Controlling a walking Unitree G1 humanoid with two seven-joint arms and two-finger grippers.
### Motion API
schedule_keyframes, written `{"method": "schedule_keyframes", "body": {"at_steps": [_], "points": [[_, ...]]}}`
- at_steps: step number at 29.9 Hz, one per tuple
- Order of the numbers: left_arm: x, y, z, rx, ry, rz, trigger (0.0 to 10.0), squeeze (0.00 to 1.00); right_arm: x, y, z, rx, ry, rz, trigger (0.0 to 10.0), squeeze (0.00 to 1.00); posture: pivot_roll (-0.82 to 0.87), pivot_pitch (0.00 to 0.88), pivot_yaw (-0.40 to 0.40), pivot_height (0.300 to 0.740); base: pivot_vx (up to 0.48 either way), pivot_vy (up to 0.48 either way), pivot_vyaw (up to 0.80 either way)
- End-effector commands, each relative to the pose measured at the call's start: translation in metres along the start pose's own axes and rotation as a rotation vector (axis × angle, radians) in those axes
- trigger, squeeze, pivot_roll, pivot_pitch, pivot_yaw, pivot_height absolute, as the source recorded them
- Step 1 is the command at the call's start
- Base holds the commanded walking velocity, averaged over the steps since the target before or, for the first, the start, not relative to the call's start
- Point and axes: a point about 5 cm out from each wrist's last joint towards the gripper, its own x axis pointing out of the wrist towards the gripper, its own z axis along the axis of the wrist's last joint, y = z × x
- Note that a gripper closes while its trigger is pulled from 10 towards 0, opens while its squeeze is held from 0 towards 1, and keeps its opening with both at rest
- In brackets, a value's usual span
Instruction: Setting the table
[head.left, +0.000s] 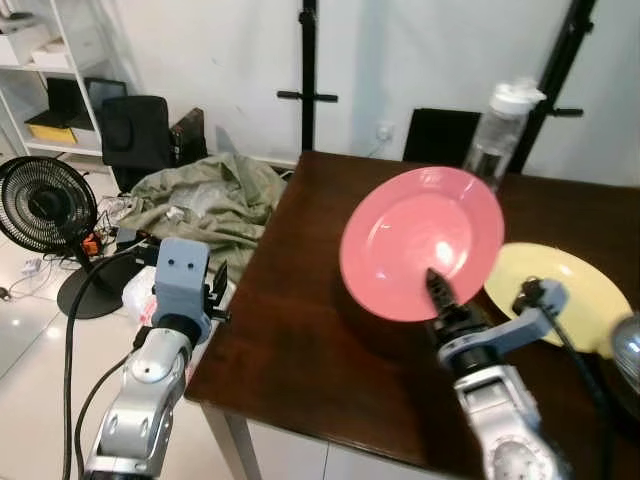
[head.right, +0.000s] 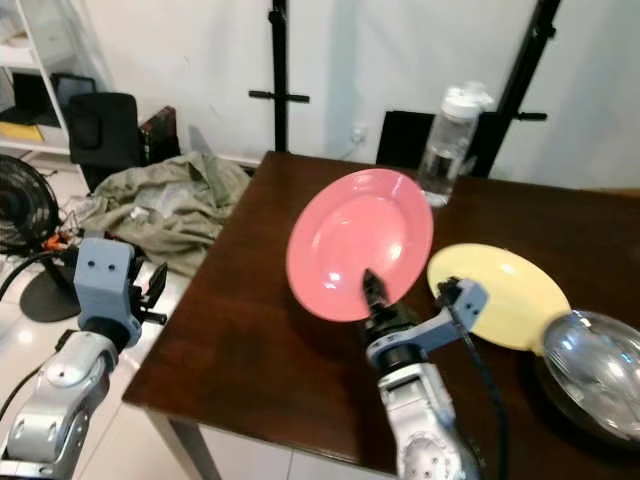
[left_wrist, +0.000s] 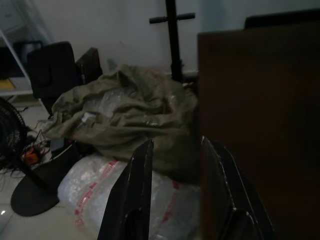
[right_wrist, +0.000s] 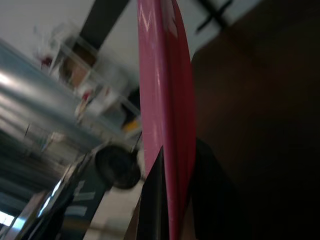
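Right wrist view shows the right gripper (right_wrist: 167, 200) pinching the round pink plate (head.left: 420, 242) edge-on, raised above the dark wooden table (head.left: 300, 340). Left gripper (left_wrist: 175, 195) hangs parted, empty, beside the table; no writing is legible.

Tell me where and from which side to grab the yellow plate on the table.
Grip the yellow plate by its near rim, coming in low from the robot's side. It lies flat on the dark table, so only the thin raised edge offers a pinch. The steel bowl crowds its right side.
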Motion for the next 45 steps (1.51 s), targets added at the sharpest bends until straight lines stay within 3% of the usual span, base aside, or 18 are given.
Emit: {"method": "schedule_keyframes", "body": {"at_steps": [1,4,11,15,21,26,27,29,30,33,34,36,38,40,41,42,44,45], "points": [[-0.002,-0.001,-0.007,0.011,0.028,-0.005,10.0,0.0,-0.003,-0.007,-0.007,-0.02,0.038,-0.026,10.0,0.0,0.06,0.116,0.091,0.74,0.319,0.0,0.0],[-0.006,-0.007,-0.007,0.019,0.022,-0.054,10.0,0.0,0.007,-0.013,-0.019,0.036,0.06,-0.07,10.0,0.0,0.07,0.116,0.09,0.74,0.0,0.0,0.0],[-0.011,-0.01,-0.006,0.026,0.012,-0.073,10.0,0.0,0.025,-0.023,-0.017,0.049,0.037,-0.168,10.0,0.0,0.09,0.122,0.086,0.74,0.0,0.0,0.0],[-0.014,-0.01,-0.004,0.032,0.005,-0.085,10.0,0.0,0.042,-0.042,-0.007,0.02,0.004,-0.327,10.0,0.0,0.1,0.128,0.078,0.74,0.0,0.0,0.0],[-0.016,-0.009,-0.004,0.032,0.007,-0.086,10.0,0.0,0.042,-0.061,0.001,-0.014,0.012,-0.419,10.0,0.0,0.09,0.132,0.074,0.74,0.0,0.0,0.0],[-0.016,-0.013,-0.005,0.028,0.012,-0.095,10.0,0.0,0.04,-0.074,-0.004,-0.108,0.071,-0.477,10.0,0.0,0.09,0.13,0.073,0.74,0.0,0.0,0.0],[-0.016,-0.014,-0.005,0.026,0.012,-0.096,10.0,0.0,0.041,-0.074,-0.005,-0.124,0.085,-0.477,10.0,0.83,0.09,0.13,0.073,0.74,0.0,0.0,0.0],[-0.016,-0.014,-0.005,0.025,0.012,-0.097,10.0,0.0,0.041,-0.075,-0.007,-0.14,0.096,-0.477,10.0,0.83,0.08,0.127,0.072,0.74,0.0,0.0,0.0],[-0.016,-0.015,-0.005,0.024,0.011,-0.098,10.0,0.0,0.042,-0.074,-0.008,-0.154,0.103,-0.471,10.0,1.0,0.08,0.127,0.072,0.74,0.0,0.0,0.0],[-0.016,-0.015,-0.005,0.023,0.011,-0.099,10.0,0.0,0.043,-0.073,-0.008,-0.193,0.107,-0.455,10.0,1.0,0.08,0.127,0.072,0.74,0.0,0.0,0.0],[-0.016,-0.015,-0.005,0.021,0.01,-0.099,10.0,0.0,0.046,-0.07,-0.006,-0.329,0.115,-0.422,10.0,1.0,0.08,0.121,0.07,0.74,0.0,0.0,0.0],[-0.016,-0.016,-0.005,0.019,0.009,-0.099,10.0,0.0,0.048,-0.067,-0.004,-0.459,0.127,-0.39,10.0,1.0,0.08,0.119,0.07,0.74,0.0,0.0,0.0],[-0.016,-0.016,-0.005,0.019,0.008,-0.099,10.0,0.0,0.049,-0.065,-0.002,-0.563,0.137,-0.355,10.0,1.0,0.08,0.117,0.069,0.74,0.0,0.0,0.0],[-0.016,-0.016,-0.005,0.018,0.008,-0.099,10.0,0.0,0.05,-0.064,-0.002,-0.592,0.141,-0.343,10.0,1.0,0.08,0.116,0.068,0.74,0.0,0.0,0.0],[-0.015,-0.016,-0.005,0.017,0.008,-0.098,10.0,0.0,0.051,-0.061,-0.002,-0.68,0.157,-0.309,10.0,0.68,0.08,0.116,0.068,0.74,0.0,0.0,0.0],[-0.016,-0.017,-0.005,0.016,0.008,-0.099,10.0,0.0,0.052,-0.059,-0.004,-0.754,0.189,-0.267,10.0,0.0,0.07,0.113,0.065,0.74,0.0,0.0,0.0],[-0.015,-0.017,-0.005,0.014,0.009,-0.098,10.0,0.0,0.052,-0.057,-0.007,-0.859,0.246,-0.209,10.0,0.0,0.07,0.113,0.065,0.74,0.0,0.0,0.0],[-0.015,-0.017,-0.005,0.014,0.009,-0.098,10.0,0.0,0.052,-0.057,-0.007,-0.859,0.246,-0.209,10.0,0.0,0.07,0.113,0.065,0.74,0.0,0.0,0.0]]}}
